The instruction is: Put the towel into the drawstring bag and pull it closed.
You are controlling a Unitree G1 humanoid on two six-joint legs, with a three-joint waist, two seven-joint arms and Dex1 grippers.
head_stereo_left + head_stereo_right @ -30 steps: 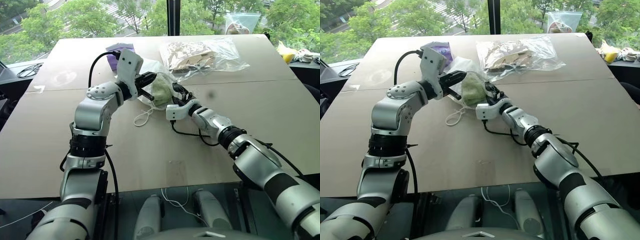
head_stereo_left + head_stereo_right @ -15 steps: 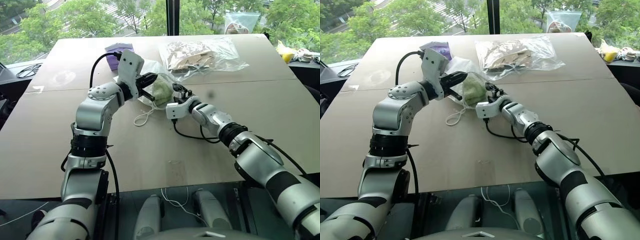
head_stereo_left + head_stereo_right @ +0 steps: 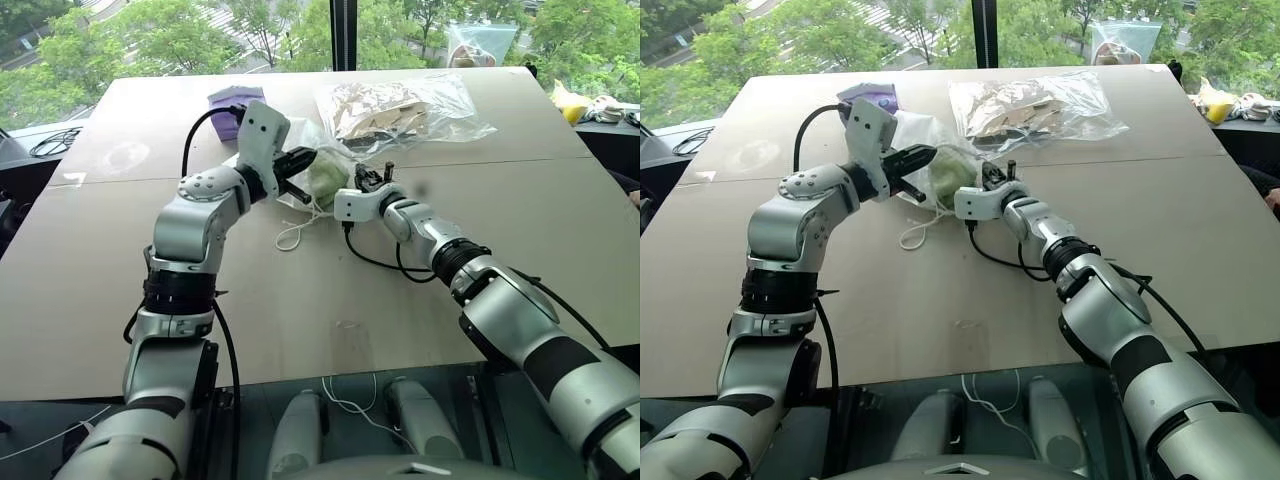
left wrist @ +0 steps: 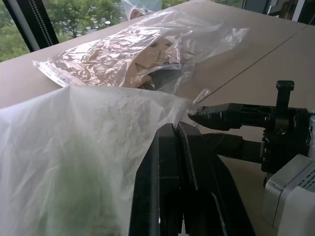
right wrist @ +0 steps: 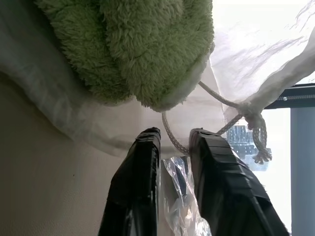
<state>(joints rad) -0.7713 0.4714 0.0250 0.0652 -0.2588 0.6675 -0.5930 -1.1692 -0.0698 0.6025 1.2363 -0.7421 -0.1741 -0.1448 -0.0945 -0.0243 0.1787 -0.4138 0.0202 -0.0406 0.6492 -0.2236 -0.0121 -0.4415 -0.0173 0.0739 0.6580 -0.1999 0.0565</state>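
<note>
1. While the left gripper (image 3: 303, 160) pinched the drawstring bag's (image 4: 93, 147) rim, its fingers pressed together, the bag hung above the table (image 3: 420, 300).
2. Inside the bag's mouth sat the towel (image 5: 142, 49).
3. Beside it, the right gripper (image 5: 172, 142) stood nearly shut around the white cord (image 5: 170, 132).

Table front (image 3: 300, 320) free; clear bag (image 3: 400, 110) blocks behind claws.
</note>
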